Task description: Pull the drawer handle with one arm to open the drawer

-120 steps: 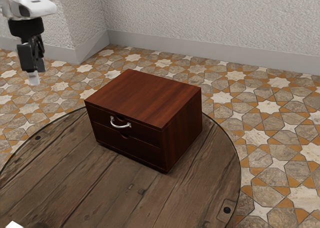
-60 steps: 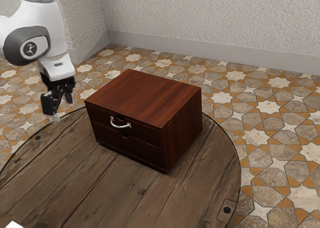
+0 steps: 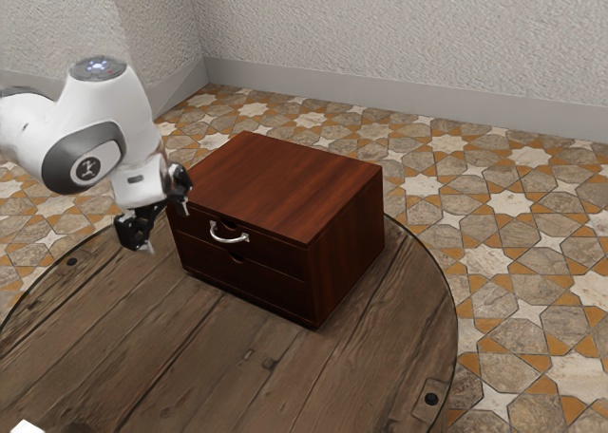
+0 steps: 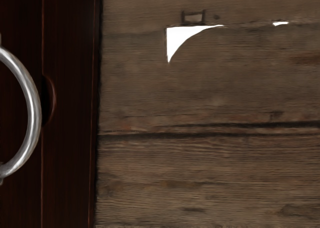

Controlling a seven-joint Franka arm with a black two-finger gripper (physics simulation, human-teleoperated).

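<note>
Drawer cabinet (image 3: 285, 186): glossy dark red-brown wood box, near round plank table's (image 3: 142, 357) far edge | drawer handle (image 3: 228, 233): curved silver metal bow, long axis level along the front, facing the exterior view's lower left | gripper (image 3: 141, 234): black, beside cabinet's front corner; spread cannot be told.

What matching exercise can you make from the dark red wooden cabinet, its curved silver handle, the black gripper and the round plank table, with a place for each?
1 dark red wooden cabinet
2 curved silver handle
3 black gripper
4 round plank table

a under the cabinet
b on the upper drawer front
c standing on the table
d in the air at the cabinet's front corner, apart from the handle

Pairs: 1-c; 2-b; 3-d; 4-a
</note>
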